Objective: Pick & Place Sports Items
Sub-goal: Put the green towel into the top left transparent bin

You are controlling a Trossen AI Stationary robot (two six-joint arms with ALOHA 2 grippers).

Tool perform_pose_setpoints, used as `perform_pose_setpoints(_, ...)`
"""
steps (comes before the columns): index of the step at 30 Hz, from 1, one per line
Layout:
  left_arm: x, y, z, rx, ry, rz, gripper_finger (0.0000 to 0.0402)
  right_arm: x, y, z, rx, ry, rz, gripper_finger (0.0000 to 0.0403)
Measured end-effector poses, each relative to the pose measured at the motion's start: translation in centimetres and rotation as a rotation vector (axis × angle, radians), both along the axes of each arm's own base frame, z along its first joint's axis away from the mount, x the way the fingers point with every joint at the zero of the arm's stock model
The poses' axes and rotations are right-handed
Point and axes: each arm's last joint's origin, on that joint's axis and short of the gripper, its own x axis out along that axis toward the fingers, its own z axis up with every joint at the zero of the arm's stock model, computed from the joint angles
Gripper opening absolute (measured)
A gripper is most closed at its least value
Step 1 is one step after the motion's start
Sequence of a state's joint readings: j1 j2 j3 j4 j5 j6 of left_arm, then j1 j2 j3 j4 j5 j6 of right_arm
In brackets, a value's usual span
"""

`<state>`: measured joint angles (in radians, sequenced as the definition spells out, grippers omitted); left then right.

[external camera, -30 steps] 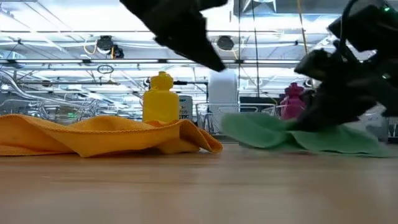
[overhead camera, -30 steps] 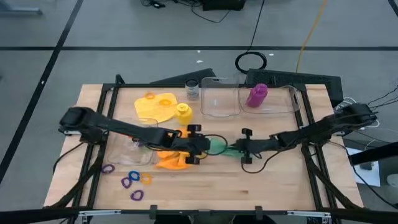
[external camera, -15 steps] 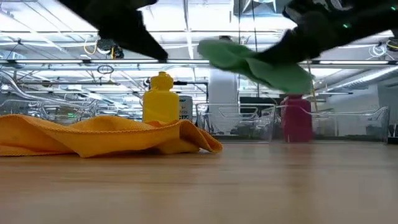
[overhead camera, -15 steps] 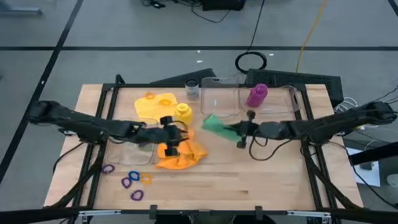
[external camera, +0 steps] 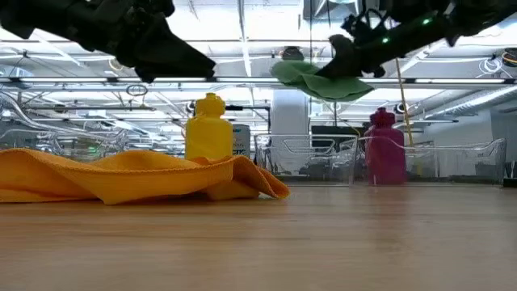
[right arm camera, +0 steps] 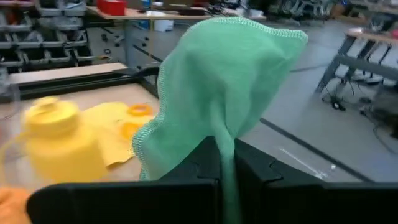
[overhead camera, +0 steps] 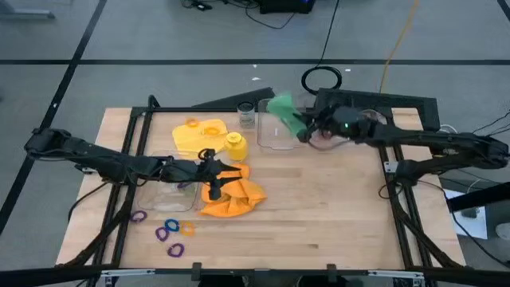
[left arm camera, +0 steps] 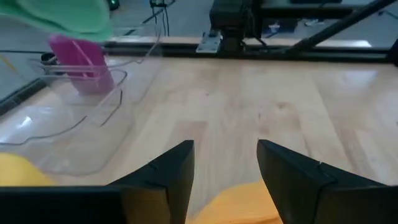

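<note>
From above, the right gripper [overhead camera: 301, 131] is clenching the green cloth [overhead camera: 283, 108] and holding it in the air over the clear plastic boxes [overhead camera: 283, 131] along the far edge of the table [overhead camera: 335, 215], where the purple bottle [overhead camera: 327, 137] is mostly hidden under the arm. The left gripper [overhead camera: 213, 171] is hovering with its fingers parted and empty at the far edge of the orange cloth [overhead camera: 231, 199]; the yellow bottle [overhead camera: 234, 143] and yellow cloth [overhead camera: 198, 137] are lying just beyond it, and the coloured rings [overhead camera: 169, 231] are sitting near the front left corner. The near and middle part of the tabletop's right half is lying bare, giving wide room to move. From table height, the green cloth [external camera: 311, 79] is hanging high above the box walls [external camera: 307, 158], the purple bottle [external camera: 385, 145] is standing in a box, and the yellow bottle [external camera: 208, 128] is rising behind the orange cloth [external camera: 137, 178]. The left wrist camera is showing its parted fingers [left arm camera: 168, 177] over open wood. The right wrist camera is showing the green cloth [right arm camera: 224, 87] pinched between its fingers [right arm camera: 255, 171]. A second ago the green cloth was lying on the table at centre; half a second ago it was lifted midway, and the left gripper has drawn back leftward.
</note>
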<state>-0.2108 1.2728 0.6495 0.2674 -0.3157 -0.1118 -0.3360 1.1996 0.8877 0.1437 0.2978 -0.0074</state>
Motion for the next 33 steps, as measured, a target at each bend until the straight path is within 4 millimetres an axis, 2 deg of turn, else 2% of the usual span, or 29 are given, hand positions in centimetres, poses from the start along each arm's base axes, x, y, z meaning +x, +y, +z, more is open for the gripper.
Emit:
perform_pose_setpoints(3,0.1,0.0,0.2,-0.004,-0.025,-0.001,0.0147,0.1,-2.8,-0.3,0.052,-0.017,-0.023,0.0)
perform_pose_setpoints(6,0.1,0.0,0.3,-0.005,-0.038,-0.001,0.0147,0.5,-5.2,-1.6,0.129,-0.007,-0.025,0.0)
perform_pose_setpoints(11,0.2,0.0,0.3,0.0,-0.037,-0.003,0.0147,2.3,-7.7,-4.5,0.218,-0.015,0.009,0.0)
perform_pose_setpoints(22,0.1,0.0,0.2,0.003,-0.029,-0.008,0.0147,4.9,-9.1,-10.5,0.351,0.078,-0.015,0.0)
perform_pose_setpoints(26,0.1,0.0,0.2,0.003,-0.029,-0.008,0.0147,5.4,-9.0,-11.3,0.362,0.083,0.017,0.0)
perform_pose_setpoints(33,0.1,0.0,0.2,0.002,-0.024,-0.007,0.0147,5.6,-8.7,-11.2,0.356,0.076,0.027,0.0)
